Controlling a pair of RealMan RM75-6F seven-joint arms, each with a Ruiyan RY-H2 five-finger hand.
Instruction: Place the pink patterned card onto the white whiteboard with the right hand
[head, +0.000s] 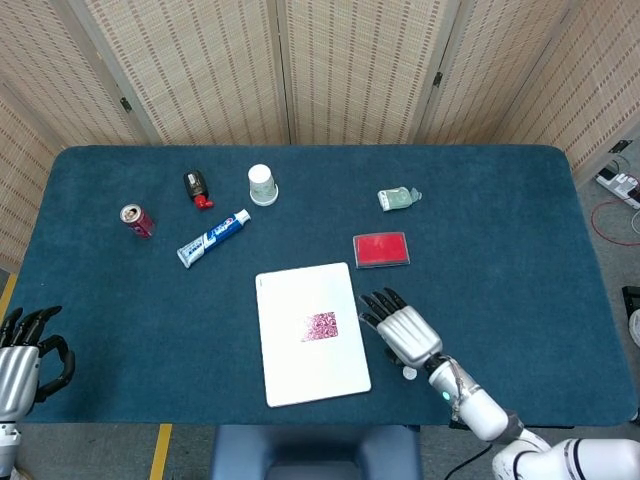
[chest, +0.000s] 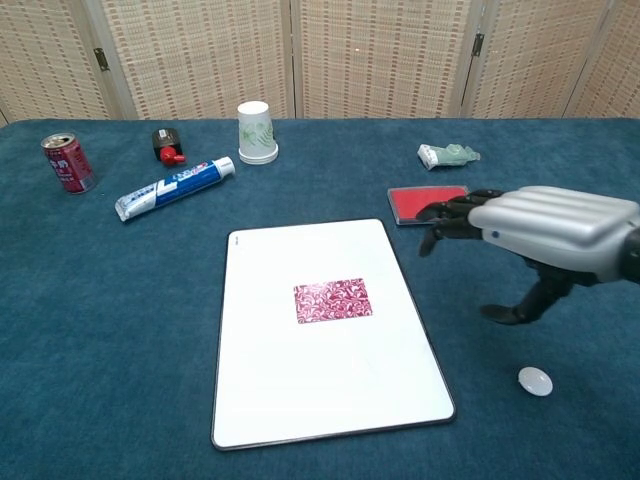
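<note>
The pink patterned card (head: 320, 326) (chest: 333, 300) lies flat near the middle of the white whiteboard (head: 290, 369) (chest: 300, 390), with nothing touching it. My right hand (head: 404, 331) (chest: 545, 235) hovers to the right of the board, off its edge, fingers spread and empty. My left hand (head: 25, 358) sits at the table's near left corner, fingers loosely curled, holding nothing; the chest view does not show it.
A red flat case (head: 381, 249) (chest: 427, 203) lies just behind the right hand. A small white disc (chest: 535, 380) sits near the front right. Farther back are a toothpaste tube (head: 213, 238), white cup (head: 262, 184), red can (head: 136, 219), a small black-and-red item (head: 197, 187) and a greenish packet (head: 399, 198).
</note>
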